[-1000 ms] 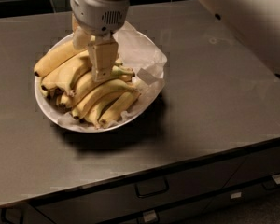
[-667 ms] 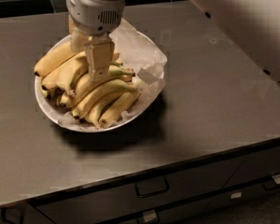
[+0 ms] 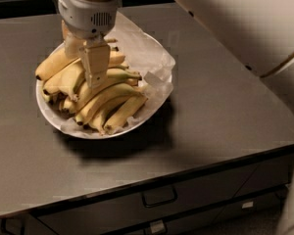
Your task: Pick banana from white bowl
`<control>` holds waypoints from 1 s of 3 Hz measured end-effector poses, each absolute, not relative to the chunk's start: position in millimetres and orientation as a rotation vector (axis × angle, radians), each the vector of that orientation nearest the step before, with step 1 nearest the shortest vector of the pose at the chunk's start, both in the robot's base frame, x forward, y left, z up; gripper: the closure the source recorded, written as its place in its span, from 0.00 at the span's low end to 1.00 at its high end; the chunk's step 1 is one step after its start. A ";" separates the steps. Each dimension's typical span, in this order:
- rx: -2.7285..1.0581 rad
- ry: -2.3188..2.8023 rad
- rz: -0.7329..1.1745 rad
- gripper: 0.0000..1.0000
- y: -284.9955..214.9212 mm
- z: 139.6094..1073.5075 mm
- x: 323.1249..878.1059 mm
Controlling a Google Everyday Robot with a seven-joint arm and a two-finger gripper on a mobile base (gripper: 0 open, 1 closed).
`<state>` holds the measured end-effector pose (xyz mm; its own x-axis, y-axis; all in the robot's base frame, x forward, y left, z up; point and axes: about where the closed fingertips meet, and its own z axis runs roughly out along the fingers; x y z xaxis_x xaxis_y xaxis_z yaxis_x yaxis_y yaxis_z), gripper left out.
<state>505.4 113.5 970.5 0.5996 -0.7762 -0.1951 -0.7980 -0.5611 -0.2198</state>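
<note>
The white bowl [image 3: 152, 58], wide, shallow and lined with crumpled white paper, stands on the left half of the dark counter. It holds a pile of several ripe yellow bananas. My gripper [image 3: 84, 68] hangs straight down over the left middle of the pile. Its fingers are apart. The near finger [image 3: 96, 65] hovers above a banana [image 3: 108, 93] at the top of the pile. The far finger [image 3: 71, 45] is above the bananas on the left. A banana top lies below them. Nothing is lifted.
The dark counter [image 3: 220, 111] runs on to the right behind my arm, with drawers and handles [image 3: 159, 196] below its front edge. My pale arm [image 3: 245, 18] crosses the upper right of the view.
My gripper has moved left across the bowl and slightly lower over the pile. The bowl and bananas have not moved.
</note>
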 end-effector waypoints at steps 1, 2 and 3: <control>-2.560 1.282 0.117 0.42 117.5 967.8 506.8; -2.570 1.282 0.122 0.43 119.7 966.0 508.5; -2.576 1.285 0.122 0.43 120.0 965.1 509.5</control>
